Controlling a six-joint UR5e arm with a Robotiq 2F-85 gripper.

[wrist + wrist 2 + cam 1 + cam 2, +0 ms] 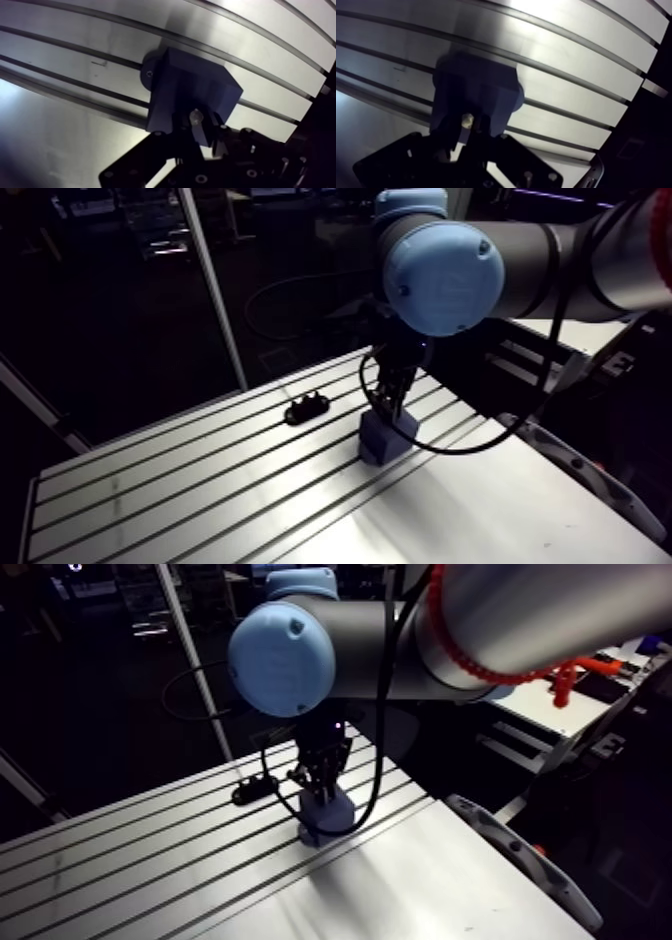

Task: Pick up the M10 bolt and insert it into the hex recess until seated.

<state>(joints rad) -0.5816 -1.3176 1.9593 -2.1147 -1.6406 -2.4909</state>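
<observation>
The jaws were pinched narrow on a silvery metal bolt (pixel 196 117), its end showing between them right at the dark blue faceted block (pixel 192 92) on the slotted aluminium bench (pixel 200 488). Whether bolt and block touched was unclear. This looked like the insertion step. The hex recess was hidden, so the next move called for careful alignment and a straight push down. Beyond, a small black ridged part (pixel 307 405) lay apart.

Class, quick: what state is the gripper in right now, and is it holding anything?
Gripper: closed on the bolt, right at the dark blue block.
</observation>
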